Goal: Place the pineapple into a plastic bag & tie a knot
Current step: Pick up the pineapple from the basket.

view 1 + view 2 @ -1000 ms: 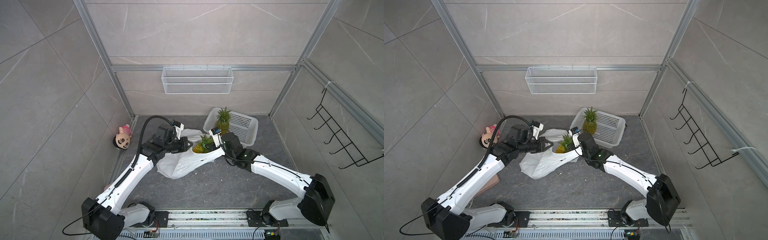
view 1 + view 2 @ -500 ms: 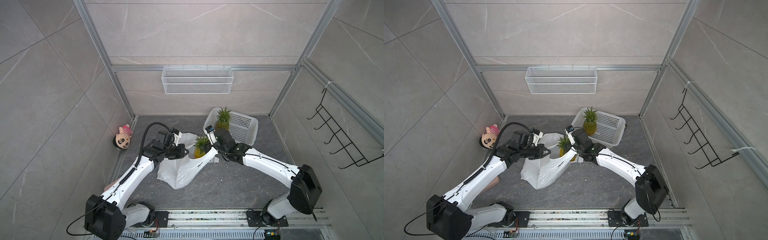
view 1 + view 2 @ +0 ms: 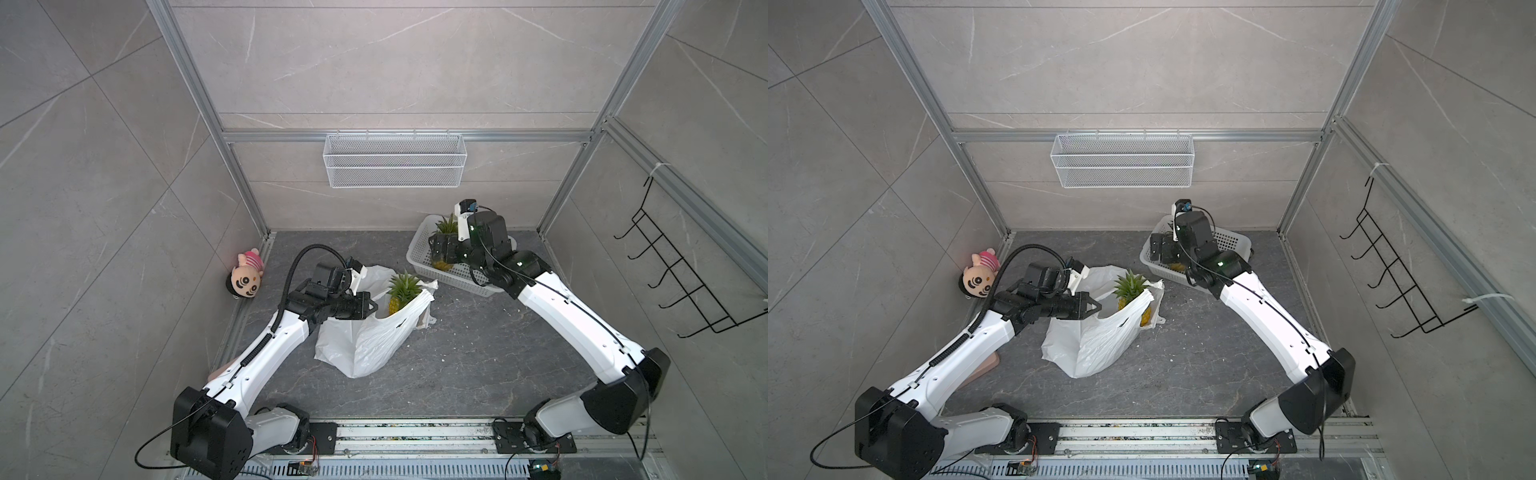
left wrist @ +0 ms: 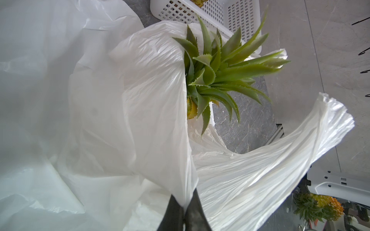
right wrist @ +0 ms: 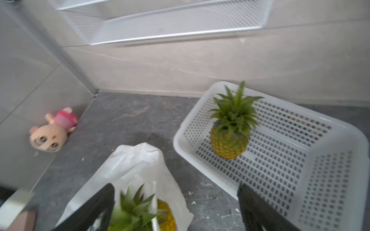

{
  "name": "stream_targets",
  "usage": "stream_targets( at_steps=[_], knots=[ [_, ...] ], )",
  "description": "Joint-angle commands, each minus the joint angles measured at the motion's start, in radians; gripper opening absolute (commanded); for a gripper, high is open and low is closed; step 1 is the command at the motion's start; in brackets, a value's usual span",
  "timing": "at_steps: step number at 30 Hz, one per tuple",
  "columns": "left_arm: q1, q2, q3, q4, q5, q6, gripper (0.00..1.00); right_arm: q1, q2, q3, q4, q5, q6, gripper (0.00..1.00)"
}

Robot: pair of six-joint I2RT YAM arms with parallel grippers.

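The left gripper [image 3: 372, 308] is clamped tight on the mouth edge of the plastic bag [image 3: 365, 345]. In the left wrist view its two fingers [image 4: 174, 214] meet with a fold of white film pinched between them. The bag hangs from that grip, and its bottom rests on the grey floor [image 3: 478, 365] below and forward of the fingertips.

The pineapple [image 3: 401, 291] sits inside the bag, just ahead of the left fingertips. It is upright, with its green crown projecting from the open mouth and its yellow body partly showing. One handle strip [image 4: 280, 160] trails loose past the crown, untied.

The right gripper [image 3: 438, 249] is released, its jaws spread wide with nothing between them. It hangs over the white perforated basket [image 3: 419, 259], apart from the bag. A second pineapple [image 5: 230, 138] stands upright in that basket, ahead of the right fingers.

A plush toy [image 3: 245, 278] lies against the wall on the outer side of the left arm. A wire shelf [image 3: 395, 160] is fixed to the back wall, above both grippers.
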Motion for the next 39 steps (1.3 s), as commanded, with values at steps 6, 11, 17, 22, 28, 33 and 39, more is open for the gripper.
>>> stream_targets(
  at_steps=[6, 11, 17, 22, 28, 33, 39],
  knots=[
    [0.005, 0.012, 0.022, -0.026, 0.04, 0.037, 0.0, -0.1, 0.34, 0.282, -0.117, 0.038, -0.035, 0.99],
    [0.004, 0.017, 0.026, -0.033, 0.041, 0.04, 0.0, -0.119, 0.54, 0.5, -0.153, 0.056, -0.049, 0.99],
    [0.005, 0.019, 0.024, -0.033, 0.044, 0.04, 0.0, -0.137, 0.684, 0.596, -0.156, 0.139, -0.001, 0.98],
    [0.004, 0.025, 0.028, -0.036, 0.043, 0.045, 0.0, -0.141, 0.831, 0.788, -0.243, 0.122, -0.007, 0.91],
    [0.004, 0.023, 0.033, -0.05, 0.038, 0.051, 0.0, -0.141, 0.871, 0.867, -0.303, 0.119, -0.024, 0.33],
    [0.004, 0.003, 0.033, -0.059, 0.027, 0.058, 0.0, -0.142, 0.691, 0.681, -0.183, 0.102, -0.049, 0.02],
    [0.004, -0.058, 0.049, -0.1, -0.094, 0.066, 0.48, -0.152, 0.46, 0.541, -0.108, 0.091, -0.06, 0.0]
  ],
)
